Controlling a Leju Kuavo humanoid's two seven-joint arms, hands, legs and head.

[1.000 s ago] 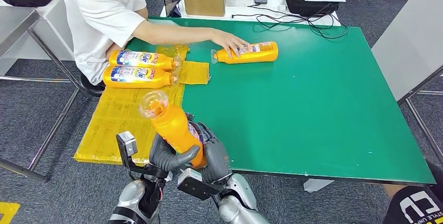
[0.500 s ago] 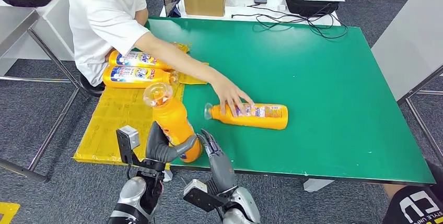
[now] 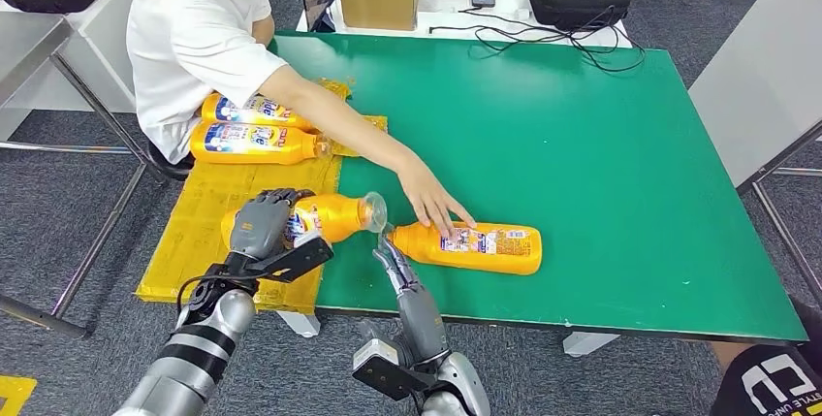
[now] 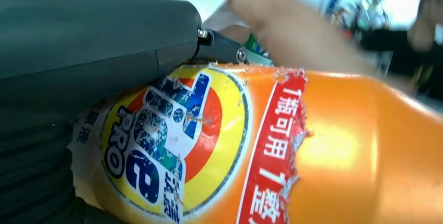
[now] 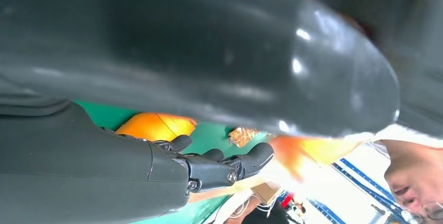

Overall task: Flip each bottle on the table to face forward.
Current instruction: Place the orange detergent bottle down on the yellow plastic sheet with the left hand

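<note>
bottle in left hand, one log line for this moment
left hand: grips level bottle above yellow mat | right hand: open, beside it | person's hand: on second bottle

Held bottle now is level at lower left, no longer upright; left hand grips it alone. Right hand off, fingers straight. Person's hand has slid second bottle from upper centre to centre frame.
</note>
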